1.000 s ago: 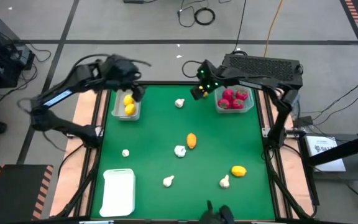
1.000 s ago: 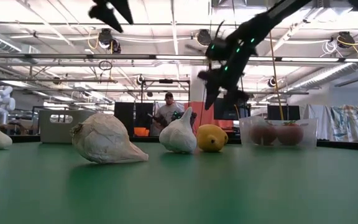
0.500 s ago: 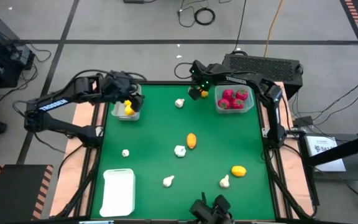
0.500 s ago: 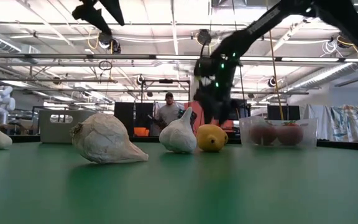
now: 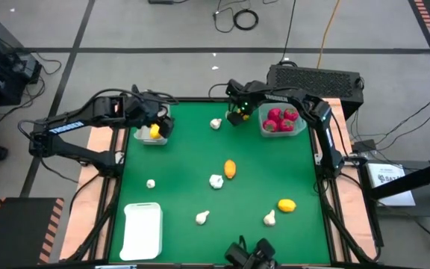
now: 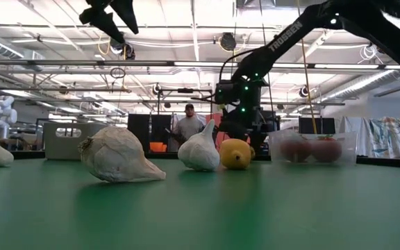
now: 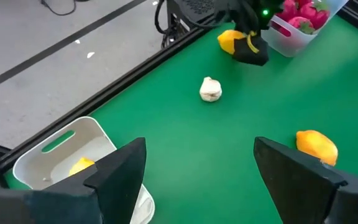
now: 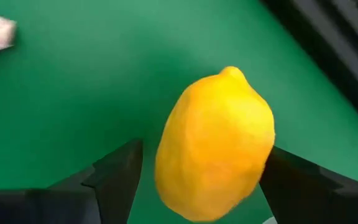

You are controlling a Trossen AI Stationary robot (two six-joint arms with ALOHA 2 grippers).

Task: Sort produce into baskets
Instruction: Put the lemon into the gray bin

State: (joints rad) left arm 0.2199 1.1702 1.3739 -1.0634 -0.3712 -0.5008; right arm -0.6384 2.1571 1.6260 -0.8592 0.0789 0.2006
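My right gripper (image 8: pixel 197 180) is open and low over the table's far edge (image 5: pixel 237 113), left of the clear bin of red fruits (image 5: pixel 281 119). Its fingers stand on either side of a yellow lemon (image 8: pixel 216 137); whether they touch it, I cannot tell. The lemon also shows in the left wrist view (image 7: pixel 229 40). My left gripper (image 7: pixel 197 174) is open and empty, high above the grey-white bin (image 5: pixel 149 133), which holds a lemon (image 7: pixel 79 167). Two lemons (image 5: pixel 231 168) (image 5: pixel 286 205) and several garlic bulbs (image 5: pixel 216 123) (image 5: pixel 216 181) (image 5: pixel 201 217) lie on the green mat.
A flat white tray (image 5: pixel 142 228) lies at the near left corner. Two more garlic bulbs lie at the left (image 5: pixel 150 183) and near right (image 5: pixel 269 218). A dark box (image 5: pixel 316 78) sits beyond the far edge. A person (image 6: pixel 188 125) stands in the room behind.
My right gripper has come down toward the table and a little toward its left edge, away from the red-fruit bin, and now stands around the lemon at the far edge. My left arm has shifted a little over the grey-white bin and stays high.
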